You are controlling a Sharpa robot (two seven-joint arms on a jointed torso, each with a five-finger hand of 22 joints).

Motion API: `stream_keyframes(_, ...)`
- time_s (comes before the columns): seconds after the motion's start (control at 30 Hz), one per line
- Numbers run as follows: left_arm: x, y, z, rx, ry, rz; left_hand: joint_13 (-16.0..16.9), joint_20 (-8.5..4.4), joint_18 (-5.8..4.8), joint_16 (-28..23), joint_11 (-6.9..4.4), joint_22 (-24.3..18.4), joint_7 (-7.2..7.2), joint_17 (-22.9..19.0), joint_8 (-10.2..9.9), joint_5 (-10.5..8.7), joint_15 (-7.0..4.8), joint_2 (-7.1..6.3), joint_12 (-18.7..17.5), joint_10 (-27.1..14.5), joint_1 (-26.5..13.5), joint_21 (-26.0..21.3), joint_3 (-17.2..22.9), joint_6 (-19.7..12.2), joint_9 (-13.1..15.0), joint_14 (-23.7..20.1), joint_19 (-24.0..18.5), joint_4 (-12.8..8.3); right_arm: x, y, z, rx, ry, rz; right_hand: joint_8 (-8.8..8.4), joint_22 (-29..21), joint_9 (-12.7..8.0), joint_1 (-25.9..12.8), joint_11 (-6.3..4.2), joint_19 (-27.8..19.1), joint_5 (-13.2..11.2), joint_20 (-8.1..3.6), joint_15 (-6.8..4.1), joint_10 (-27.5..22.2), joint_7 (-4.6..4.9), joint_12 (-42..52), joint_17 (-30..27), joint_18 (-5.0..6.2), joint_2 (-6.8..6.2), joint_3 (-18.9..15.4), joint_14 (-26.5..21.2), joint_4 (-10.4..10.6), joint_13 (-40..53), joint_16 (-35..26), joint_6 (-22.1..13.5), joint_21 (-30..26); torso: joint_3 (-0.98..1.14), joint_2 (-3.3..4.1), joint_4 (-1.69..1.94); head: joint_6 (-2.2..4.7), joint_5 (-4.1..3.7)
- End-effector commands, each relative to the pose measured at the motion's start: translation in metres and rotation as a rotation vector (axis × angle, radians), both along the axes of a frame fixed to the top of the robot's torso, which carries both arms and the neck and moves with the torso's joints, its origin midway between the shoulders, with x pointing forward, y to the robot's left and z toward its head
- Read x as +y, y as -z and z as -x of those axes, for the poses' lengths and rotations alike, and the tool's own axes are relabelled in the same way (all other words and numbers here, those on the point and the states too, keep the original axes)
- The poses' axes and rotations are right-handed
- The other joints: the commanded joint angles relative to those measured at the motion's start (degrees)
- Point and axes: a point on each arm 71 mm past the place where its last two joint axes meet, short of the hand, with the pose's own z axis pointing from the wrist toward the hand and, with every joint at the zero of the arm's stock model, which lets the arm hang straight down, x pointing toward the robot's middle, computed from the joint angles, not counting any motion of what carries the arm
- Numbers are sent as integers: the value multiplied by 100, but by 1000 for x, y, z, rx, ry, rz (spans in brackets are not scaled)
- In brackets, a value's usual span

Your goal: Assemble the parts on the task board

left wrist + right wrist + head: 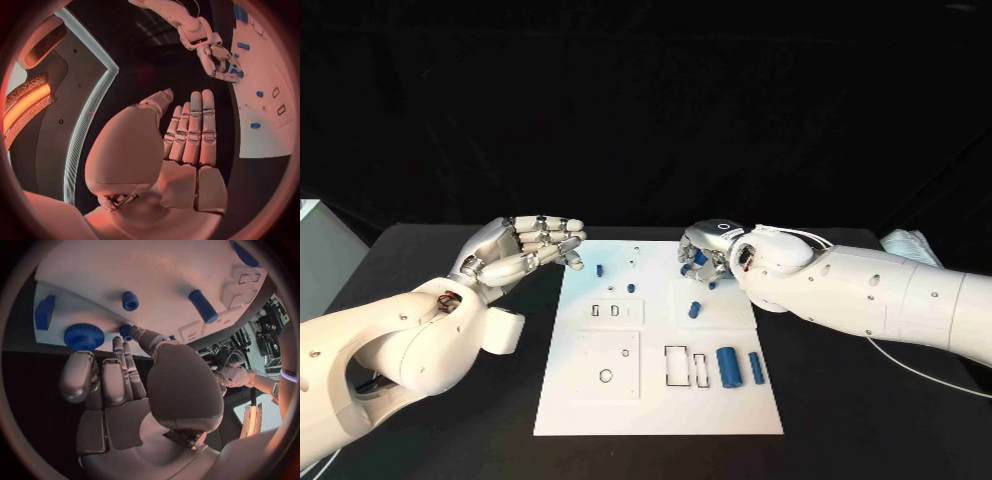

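Hovering over the task board (pixel 661 400) at its one-o'clock corner, right robot hand (pixel 705 252) fingertips touch a small upright blue part (pixel 127 331); left robot hand (pixel 531 246) spread, empty, farther off.

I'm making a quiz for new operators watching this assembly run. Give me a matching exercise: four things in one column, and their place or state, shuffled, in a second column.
Things:
1. left hand
2. right hand
3. large blue cylinder
4. task board

Places or states:
A. lies on the board's near right part, beside a slimmer blue piece
B. white plate in the middle of the black table
C. raised beside the board's far left corner, holding nothing
D. over the board's far right corner, fingertips down among small blue parts

Pairs: 1-C, 2-D, 3-A, 4-B
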Motion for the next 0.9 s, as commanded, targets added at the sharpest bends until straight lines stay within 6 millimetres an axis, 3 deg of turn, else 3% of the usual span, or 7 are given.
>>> stream_keyframes(0.03,-1,-2,0,-6,21,2,5,4,-73,17,-18,5,52,10,-17,-13,-8,3,-30,-40,-60,21,37,-45,-9,-39,-34,4,0,2,0,9,-2,23,33,45,16,48,-12,9,38,17,14,76,-10,34,14,-93,23,33,207,41,13,38,67,45,0,28,6,10,-6)
stream_keyframes(0.4,-1,-1,-1,-1,19,-1,6,9,-68,31,-14,15,56,16,-20,-14,-6,16,-27,-49,-66,37,46,-49,-9,-42,-40,5,2,0,-1,-17,-6,4,190,466,160,116,-119,76,168,-40,-74,425,-112,91,114,-154,213,233,216,117,90,169,293,359,3,76,4,41,-10)
stream_keyframes(0.67,0,-1,-1,1,18,-2,7,12,-66,39,-13,21,58,19,-21,-13,-5,26,-25,-52,-69,46,53,-51,-8,-45,-44,5,3,-6,1,-82,-9,-32,342,696,306,333,-205,104,81,-97,-142,664,-172,123,153,-186,376,405,217,-25,178,233,433,530,1,89,5,33,2)
stream_keyframes(0.9,1,0,-1,2,16,-4,8,15,-60,50,-13,31,58,23,-23,-13,-7,37,-23,-59,-64,62,66,-55,-8,-50,-49,-2,8,-17,6,-178,-16,-111,428,773,409,348,-230,104,73,-123,-164,766,-184,128,148,-196,382,410,213,-106,249,250,469,587,-4,94,8,77,9)
